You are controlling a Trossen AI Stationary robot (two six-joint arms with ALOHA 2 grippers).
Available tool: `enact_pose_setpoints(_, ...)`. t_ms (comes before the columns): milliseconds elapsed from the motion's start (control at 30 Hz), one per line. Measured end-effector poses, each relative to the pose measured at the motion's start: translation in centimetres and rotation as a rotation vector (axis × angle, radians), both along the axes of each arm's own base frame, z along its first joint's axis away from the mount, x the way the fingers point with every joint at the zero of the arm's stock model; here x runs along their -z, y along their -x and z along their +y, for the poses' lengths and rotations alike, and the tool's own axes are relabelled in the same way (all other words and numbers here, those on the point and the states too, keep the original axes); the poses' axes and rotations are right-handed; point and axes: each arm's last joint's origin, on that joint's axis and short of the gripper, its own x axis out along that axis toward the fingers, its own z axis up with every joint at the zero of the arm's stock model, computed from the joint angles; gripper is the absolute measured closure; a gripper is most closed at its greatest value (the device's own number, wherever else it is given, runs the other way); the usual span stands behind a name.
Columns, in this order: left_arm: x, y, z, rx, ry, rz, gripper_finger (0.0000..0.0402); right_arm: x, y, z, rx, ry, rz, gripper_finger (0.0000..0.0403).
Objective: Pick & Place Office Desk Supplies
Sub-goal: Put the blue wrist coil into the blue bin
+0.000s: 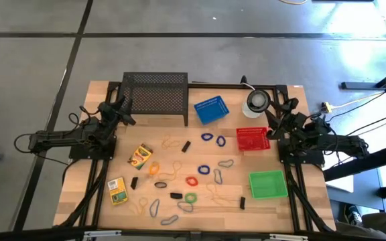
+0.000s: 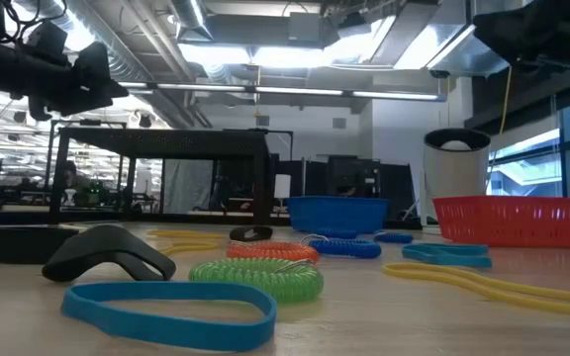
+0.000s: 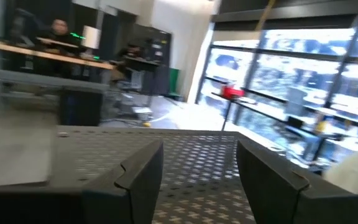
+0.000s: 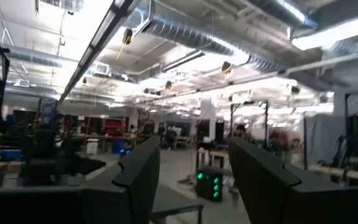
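Near table edge: blue band (image 2: 169, 310) flat, black clip (image 2: 110, 253) just behind it, green band (image 2: 257, 278) and orange band (image 2: 272, 251) further back. Two crayon boxes (image 1: 140, 156) (image 1: 116, 190) lie left of scattered bands. Green basket (image 1: 268, 184) at right front, red basket (image 1: 252, 138) beyond, blue basket (image 1: 211, 110) and black mesh rack (image 1: 155, 96) at rear. Left gripper (image 1: 124, 110) beside rack, fingers (image 3: 132, 180) apart, empty. Right gripper (image 1: 278, 119) near red basket, fingers (image 4: 138, 171) apart, empty.
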Motion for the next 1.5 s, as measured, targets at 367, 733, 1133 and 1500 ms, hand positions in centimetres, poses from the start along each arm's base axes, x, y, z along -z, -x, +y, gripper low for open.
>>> enact_pose_setpoints(367, -1.4, -0.2, -0.4, 0.204, -0.14, -0.05, 0.0207, -0.8, -3.1, -0.1, -0.031, -0.08, 0.186, 0.0211)
enact_pose_setpoints(733, -1.9, -0.5, -0.9, 0.408, -0.239, -0.066, 0.0208, -1.5, -8.6, 0.0, -0.125, -0.113, 0.418, 0.0211)
enact_pose_setpoints(1133, -1.5, -1.4, -1.4, 0.607, -0.283, -0.008, 0.0208, 0.1, -16.7, -0.3, -0.109, -0.29, 0.902, 0.0211)
enact_pose_setpoints(1500, -1.5, -1.4, -1.4, 0.609, -0.284, -0.008, 0.0208, 2.0, -22.3, -0.2, -0.042, -0.625, 1.431, 0.0211)
